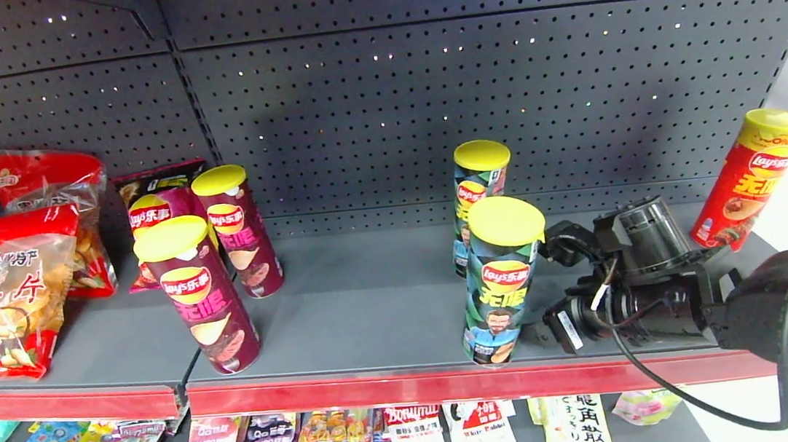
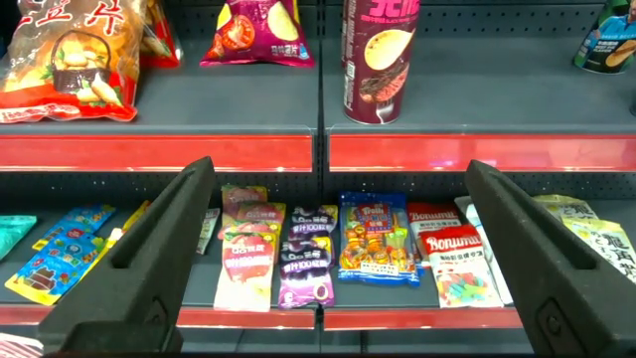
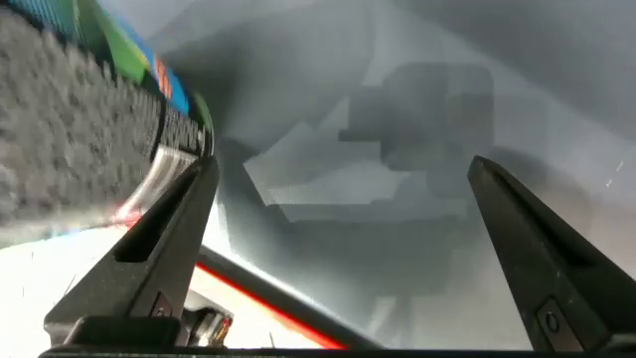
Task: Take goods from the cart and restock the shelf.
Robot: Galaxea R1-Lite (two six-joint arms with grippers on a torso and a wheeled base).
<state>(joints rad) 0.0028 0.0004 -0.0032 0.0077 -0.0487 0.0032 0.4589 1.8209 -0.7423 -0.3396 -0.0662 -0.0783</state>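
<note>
On the grey shelf a teal chip can with a yellow lid stands upright near the front edge, a second teal can behind it. My right gripper lies low over the shelf just right of the front can, open. In the right wrist view the can is a blur beside one finger, and the gap of the right gripper holds nothing. My left gripper hangs open in front of the shelf's red edge, holding nothing.
Two maroon cans stand left of centre, and the front maroon can shows above the left gripper. Red snack bags fill the far left. A red can leans at the right end. Sachets line the lower shelf.
</note>
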